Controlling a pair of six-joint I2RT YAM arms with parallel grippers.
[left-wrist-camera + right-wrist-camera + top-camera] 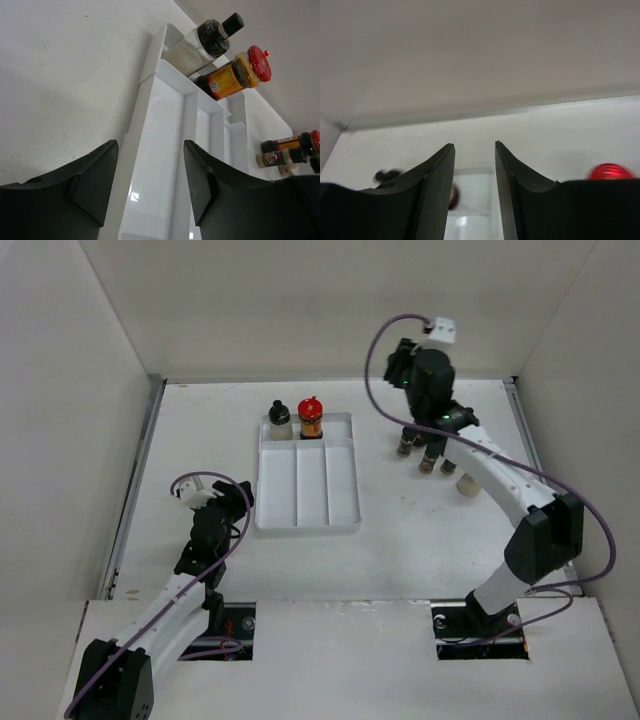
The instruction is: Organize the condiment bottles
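Observation:
A clear bottle with a black cap and a red-capped bottle with an orange label stand at the far end of the white tray. Both show in the left wrist view, the clear one and the red-capped one. Several small bottles cluster on the table right of the tray, partly under my right arm, with a pale one beside them. My left gripper is open and empty beside the tray's near left corner. My right gripper is open and empty, raised near the back wall.
White walls enclose the table on three sides. In the left wrist view the tray's left compartment lies between my fingers, and the bottle cluster is far right. The right wrist view shows a blurred red cap and a dark cap low down.

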